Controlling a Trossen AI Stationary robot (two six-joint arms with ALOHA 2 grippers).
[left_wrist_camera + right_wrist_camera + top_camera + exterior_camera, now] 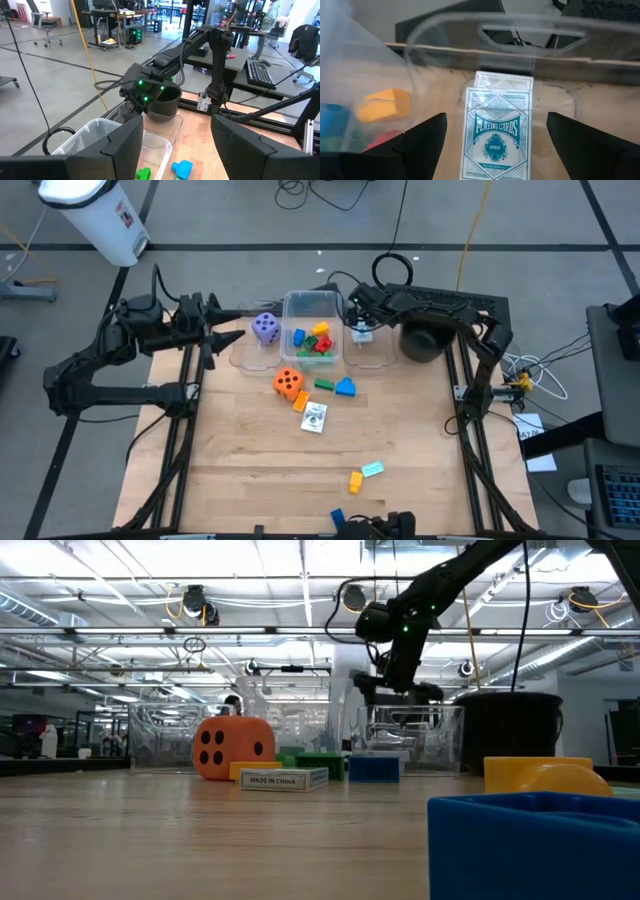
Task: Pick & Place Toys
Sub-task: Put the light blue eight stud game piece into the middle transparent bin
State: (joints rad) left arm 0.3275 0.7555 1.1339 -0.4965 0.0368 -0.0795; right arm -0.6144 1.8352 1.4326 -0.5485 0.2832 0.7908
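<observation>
1. Spreading pale and woody under a black frame, table (240, 450); beyond it grey floor, cables, and in the low view a hall of ceiling lights and shelving.
2. Scattered mid-table: orange die (288, 383), green block (324, 385), blue block (345, 387), white card box (314, 418); nearer the front edge, teal block (372, 469) and yellow block (355, 480). Purple die (265, 328) beside the clear tub (310, 304), the tub holding red, green, yellow and blue blocks.
3. Hanging over a clear tray at the tub's side, right claw (361, 323), fingers spread wide, gripping nothing; directly beneath, a teal playing-card box (496, 131).
4. Standing close by, black pot (424, 342).
5. Waiting at the table's far-left edge, left claw (222, 332), fingers apart and empty.
</observation>
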